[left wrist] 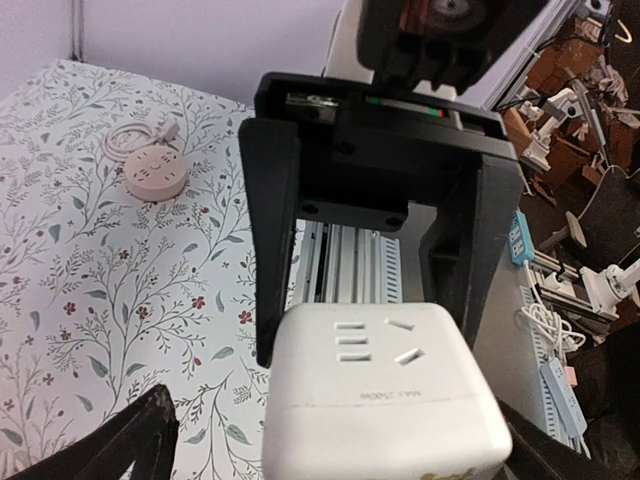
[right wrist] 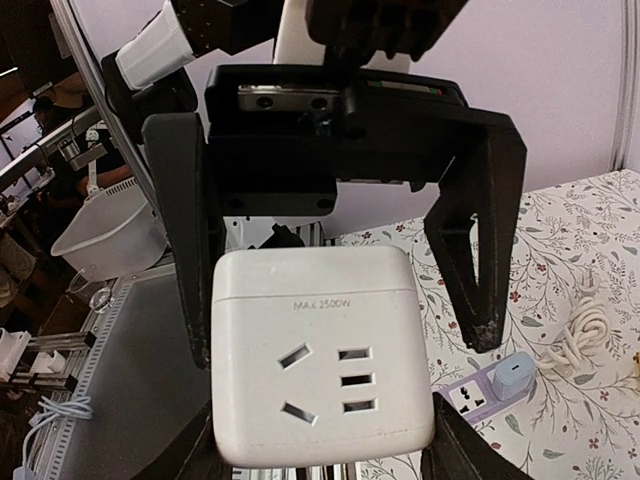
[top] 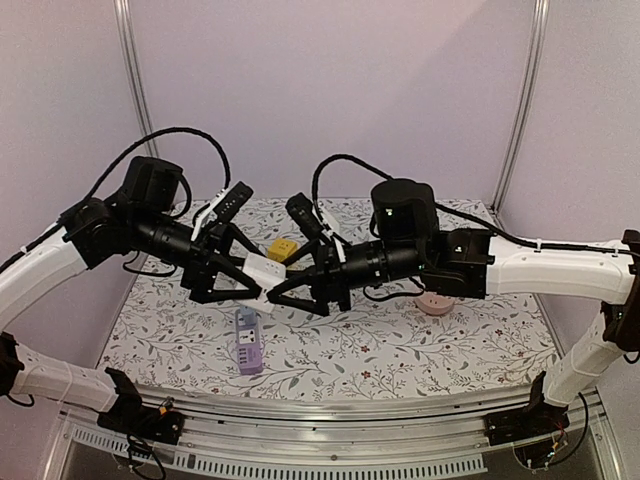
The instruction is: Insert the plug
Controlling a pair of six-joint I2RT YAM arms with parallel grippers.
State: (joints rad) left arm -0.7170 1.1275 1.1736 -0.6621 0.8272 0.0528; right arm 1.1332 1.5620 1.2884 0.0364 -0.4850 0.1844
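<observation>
The plug is a white cube (top: 265, 271) with socket slots on its faces, held in the air between both arms above the table's middle. My right gripper (top: 278, 284) is shut on the plug (right wrist: 322, 350), its two black fingers pressed to the cube's lower sides. My left gripper (top: 260, 281) faces it from the other side and stands open around the same plug (left wrist: 385, 390), with a gap showing beside its left finger (left wrist: 135, 440). A purple power strip (top: 247, 341) lies on the table below, a small bluish charger (right wrist: 515, 375) plugged in at one end.
A pink round power strip (top: 435, 303) with a coiled cable sits at the right of the flowered tablecloth (top: 400, 350). A yellow block (top: 283, 247) lies behind the grippers. A white coiled cable (right wrist: 580, 335) lies near the purple strip.
</observation>
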